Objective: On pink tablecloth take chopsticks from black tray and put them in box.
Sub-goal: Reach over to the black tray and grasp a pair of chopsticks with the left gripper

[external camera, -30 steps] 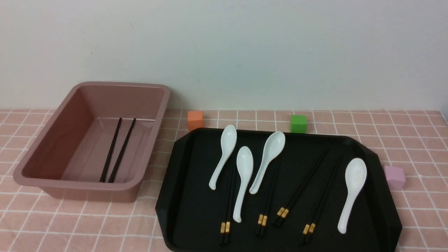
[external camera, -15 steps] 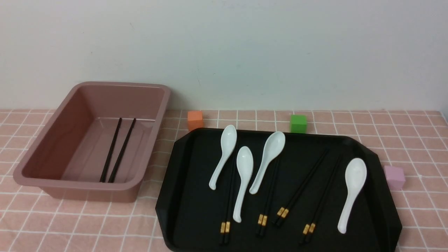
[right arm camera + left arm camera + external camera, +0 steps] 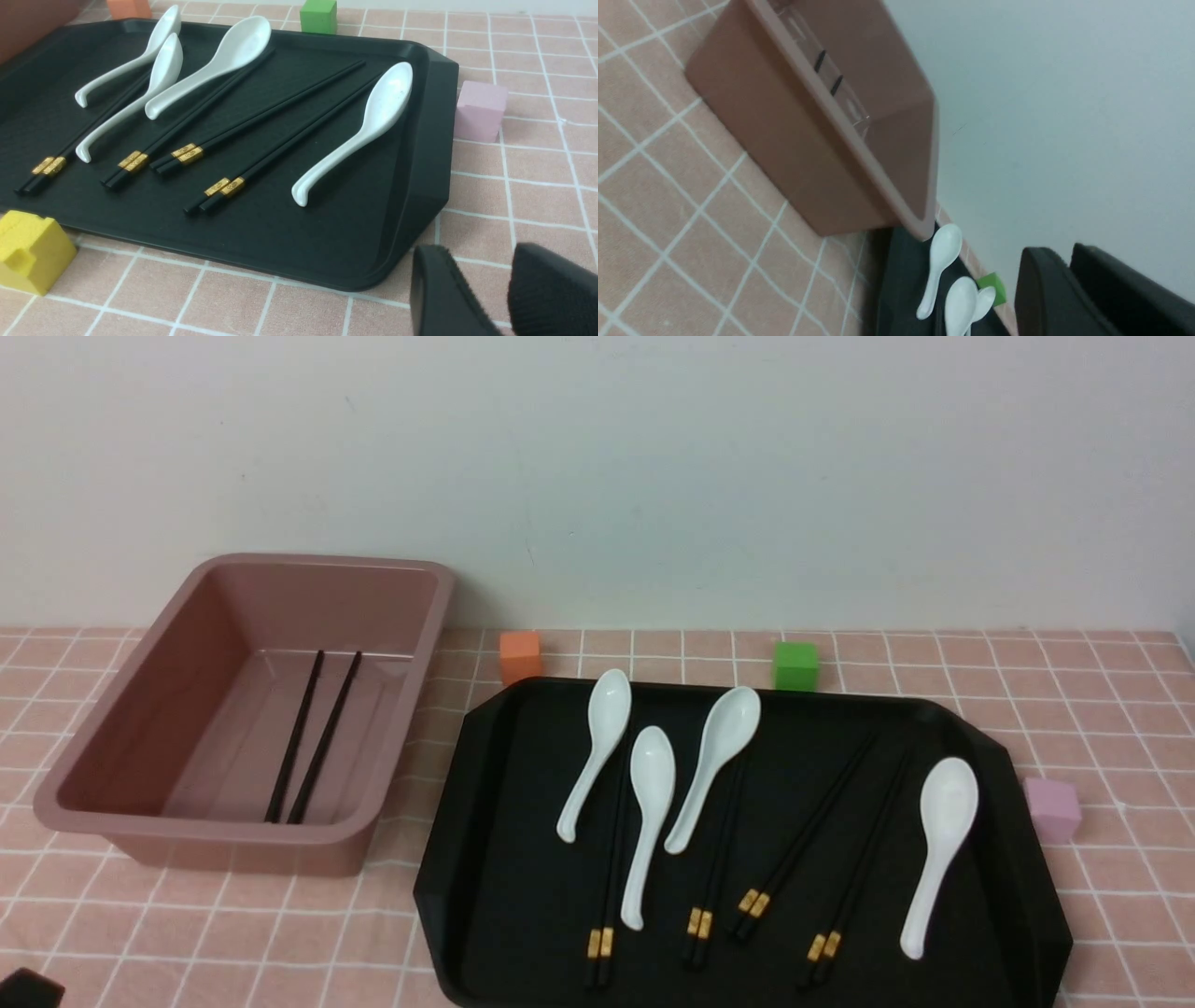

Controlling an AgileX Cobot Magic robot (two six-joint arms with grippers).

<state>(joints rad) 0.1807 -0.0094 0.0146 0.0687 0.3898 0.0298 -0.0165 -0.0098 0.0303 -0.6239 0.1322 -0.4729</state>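
On the black tray (image 3: 1022, 859) lie four pairs of chopsticks (image 3: 607, 943), thick gold-banded ends toward the robot, while one more pair of black sticks (image 3: 322, 747) rests inside the box (image 3: 252, 854), to the tray's left on the pink tablecloth (image 3: 224, 933). Among the pairs are white spoons (image 3: 948, 812), which should be left where they are; the leftmost pair runs partly beneath them, so the two outer pairs toward the right look easier to lift cleanly. Around the tray stand an orange cube (image 3: 520, 656), a green cube (image 3: 795, 666), a pink cube (image 3: 1052, 809) and a yellow block (image 3: 35, 252). The left gripper (image 3: 1070, 257) has its fingers a mere slit apart, with nothing between them, near the box; the right gripper (image 3: 483, 254), beside the tray's right end, is somewhat wider apart and likewise holds nothing. Judging by this, the work is at the approach to a pick, with most pairs still to transfer. Next, a gripper must reach over a pair, spread enough to straddle both sticks, and close without nudging a spoon.
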